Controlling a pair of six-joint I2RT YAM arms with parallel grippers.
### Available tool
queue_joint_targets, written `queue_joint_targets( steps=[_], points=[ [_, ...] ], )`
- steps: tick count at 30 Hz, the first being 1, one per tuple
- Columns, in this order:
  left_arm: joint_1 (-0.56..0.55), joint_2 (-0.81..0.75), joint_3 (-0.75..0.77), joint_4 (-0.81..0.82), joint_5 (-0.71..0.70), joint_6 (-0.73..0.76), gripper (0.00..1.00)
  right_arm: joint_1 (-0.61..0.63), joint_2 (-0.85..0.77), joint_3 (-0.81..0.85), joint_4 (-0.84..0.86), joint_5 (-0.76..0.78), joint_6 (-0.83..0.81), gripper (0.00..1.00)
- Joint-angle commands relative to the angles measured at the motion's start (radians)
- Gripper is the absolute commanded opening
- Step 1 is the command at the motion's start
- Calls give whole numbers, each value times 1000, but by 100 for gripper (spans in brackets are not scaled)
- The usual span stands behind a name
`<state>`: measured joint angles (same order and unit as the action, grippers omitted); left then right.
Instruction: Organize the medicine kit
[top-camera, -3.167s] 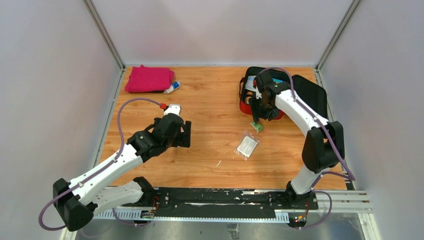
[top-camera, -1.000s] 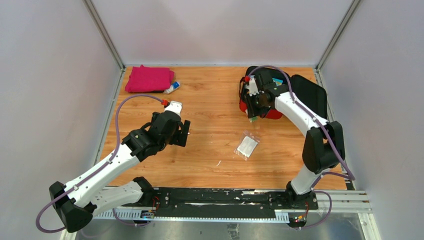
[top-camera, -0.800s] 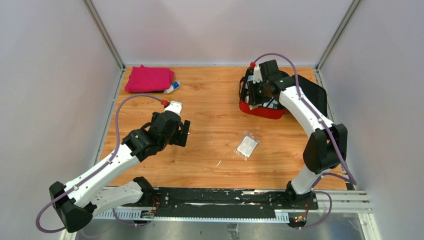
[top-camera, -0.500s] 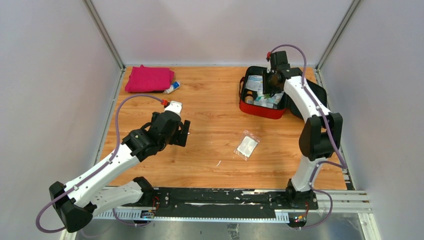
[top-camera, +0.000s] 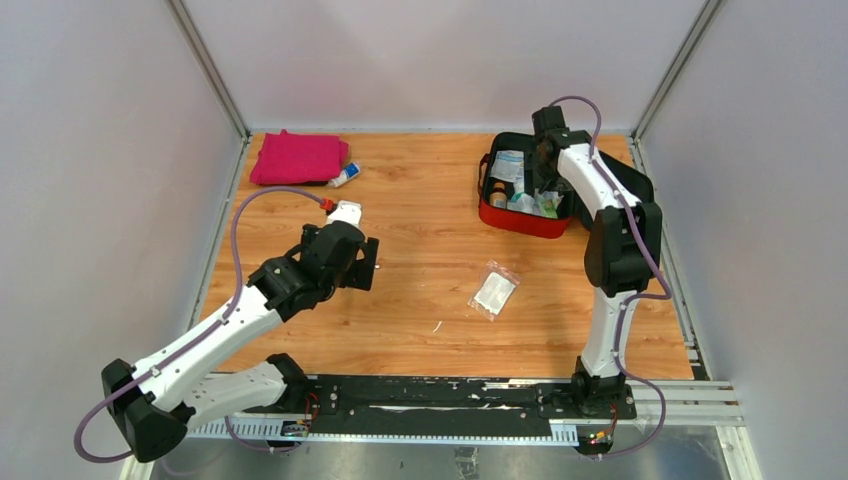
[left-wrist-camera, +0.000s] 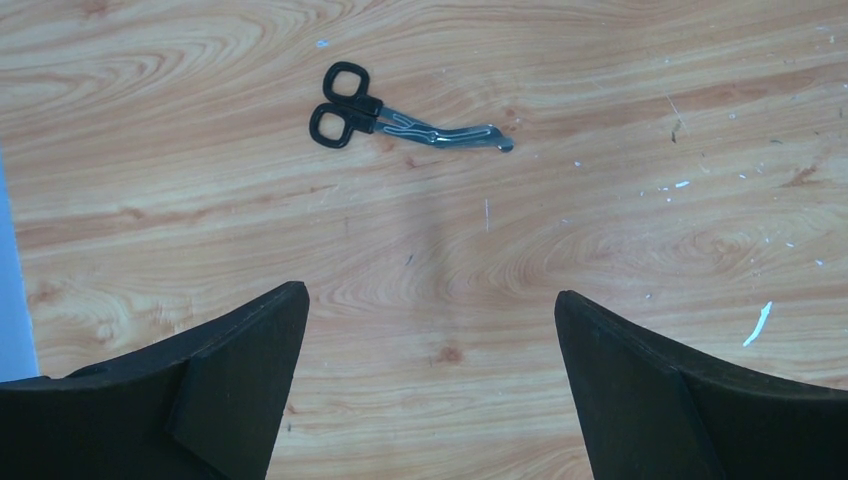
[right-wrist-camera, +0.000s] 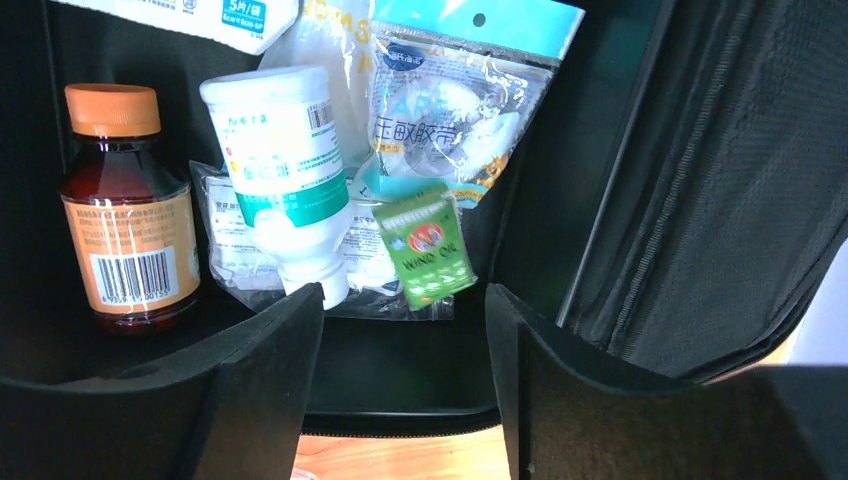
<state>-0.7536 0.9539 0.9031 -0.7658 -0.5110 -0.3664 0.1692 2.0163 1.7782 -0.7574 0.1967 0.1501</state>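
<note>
**Top view.** The kit (top-camera: 525, 222) lies open at the far right of the tabletop (top-camera: 430, 215). Its red wall faces the near side, and its black-lined lid (top-camera: 640, 185) is folded out to the right. The right arm reaches toward the far edge, and the right jaws hang over the kit's contents; this view does not show how wide they stand. The left arm stretches over the left half of the tabletop, with the left jaws above bare wood. A pink cloth (top-camera: 298, 157) sits in the far left corner, with a small tube (top-camera: 343, 176) just beside its right edge. A clear bag (top-camera: 495, 291) holding a white pad lies on the near side of the kit, apart from it.

**Left wrist.** The left jaws are spread wide with nothing between them. Scissors (left-wrist-camera: 400, 122) with black handles lie flat on the wood beyond the jaws and well apart from them.

**Right wrist.** The right jaws stand apart over the kit's black lining and pinch nothing. Just beyond the gap lies a green packet (right-wrist-camera: 425, 245) marked WIND OIL, touching neither jaw. At the left of this view is a brown bottle (right-wrist-camera: 125, 215) with an orange cap. Beside it is a tilted white bottle (right-wrist-camera: 285, 190). A blue-topped packet (right-wrist-camera: 465, 90) lies farther in, and a flat white packet (right-wrist-camera: 190, 18) shows at the top edge.
</note>
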Motion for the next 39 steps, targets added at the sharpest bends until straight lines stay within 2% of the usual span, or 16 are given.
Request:
queue_joint_targets(
  steps=[1, 4, 8, 12, 15, 19, 25, 30, 39],
  points=[
    [16, 24, -22, -4, -51, -91, 100, -9, -12, 31, -39, 54, 10, 68],
    [51, 43, -38, 11, -39, -151, 100, -10, -57, 20, -50, 48, 24, 70],
    [182, 53, -82, 67, 37, -234, 100, -7, -206, -58, -46, -61, 86, 68],
    [354, 78, -140, 135, 127, -321, 99, 16, -380, -198, -3, -169, 170, 63],
    [429, 136, -157, 196, 163, -374, 97, 47, -506, -335, 45, -235, 212, 62],
    [436, 261, -121, 248, 122, -421, 96, 74, -640, -460, 78, -310, 256, 61],
    [436, 434, -37, 297, 84, -445, 94, 110, -781, -587, 78, -327, 266, 60],
    [436, 537, 11, 283, 54, -485, 94, 112, -836, -660, 78, -316, 261, 59],
    [436, 684, 56, 322, 71, -494, 90, 112, -848, -697, 78, -321, 254, 58]
  ],
)
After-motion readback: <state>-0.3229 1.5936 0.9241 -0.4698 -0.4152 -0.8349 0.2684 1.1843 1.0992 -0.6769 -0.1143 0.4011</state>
